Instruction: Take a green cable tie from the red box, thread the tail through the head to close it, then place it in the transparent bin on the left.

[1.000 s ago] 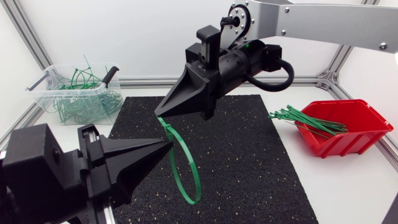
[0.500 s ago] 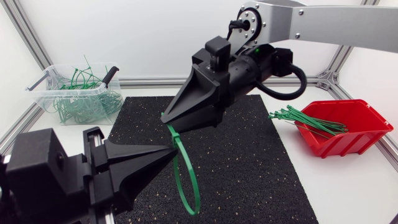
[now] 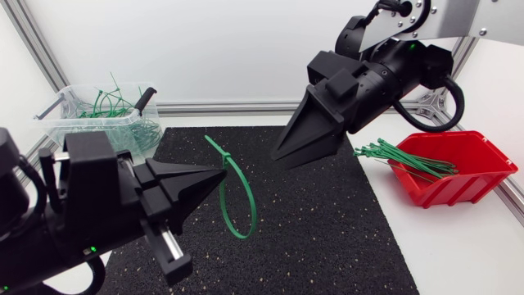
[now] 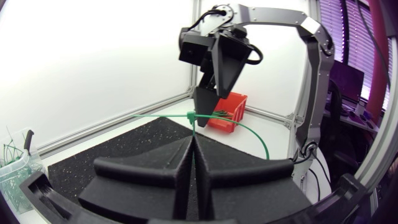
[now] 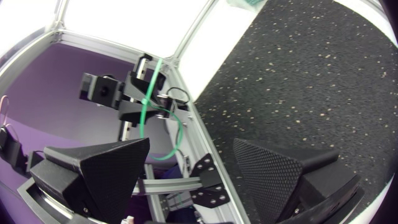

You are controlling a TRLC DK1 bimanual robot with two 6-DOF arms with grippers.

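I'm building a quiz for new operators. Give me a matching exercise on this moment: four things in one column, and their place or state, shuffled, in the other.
Things:
1. looped cable tie
2. right end effector
3. red box
4. transparent bin

Place or state:
A. open, holding nothing
B. on the table's right side, loose green ties sticking out
C. pinched at the tip of the left end effector
D. at the table's far left, green ties inside

Pairs: 1-C, 2-A, 3-B, 4-D.
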